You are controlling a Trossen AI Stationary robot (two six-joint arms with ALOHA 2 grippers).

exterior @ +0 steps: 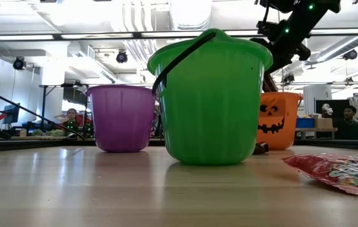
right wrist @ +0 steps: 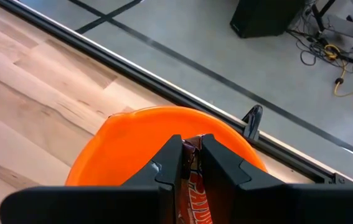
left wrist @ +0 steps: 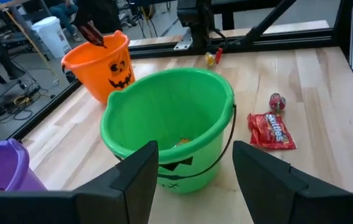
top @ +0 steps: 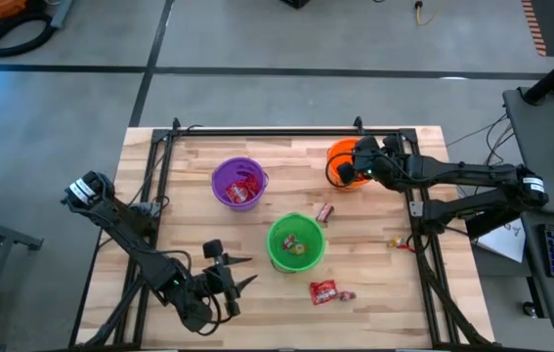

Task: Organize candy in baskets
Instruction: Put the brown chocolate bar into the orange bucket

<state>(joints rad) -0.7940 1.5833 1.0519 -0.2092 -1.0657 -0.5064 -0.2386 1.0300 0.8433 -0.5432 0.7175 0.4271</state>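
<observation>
My right gripper [top: 350,168] hangs over the orange bucket [right wrist: 123,146] at the table's far right, shut on a red-brown candy packet. My left gripper [left wrist: 195,165] waits open near the table's near-left part, pointing at the green bucket [left wrist: 170,118], which has a small yellow piece inside. The purple bucket [top: 237,183] holds red packets. Loose on the table lie a red packet [left wrist: 272,130], a small red sweet [left wrist: 277,101], another wrapped sweet [top: 323,212] and a tiny yellow piece [top: 394,243]. My right gripper pinches the red-brown candy packet [right wrist: 192,167] between its two fingers, reaching in from the right and tilted well off straight down. The packet is lifted clear and sits over the orange bucket's mouth; in the left wrist view its end [left wrist: 94,33] pokes out below the fingers near the rim.
A black metal frame [top: 286,130] runs along the table's far edge and both sides. The three buckets stand apart, the orange one near the far edge. Bare wood lies between the green bucket and the table's right rail. People sit in the room beyond the table.
</observation>
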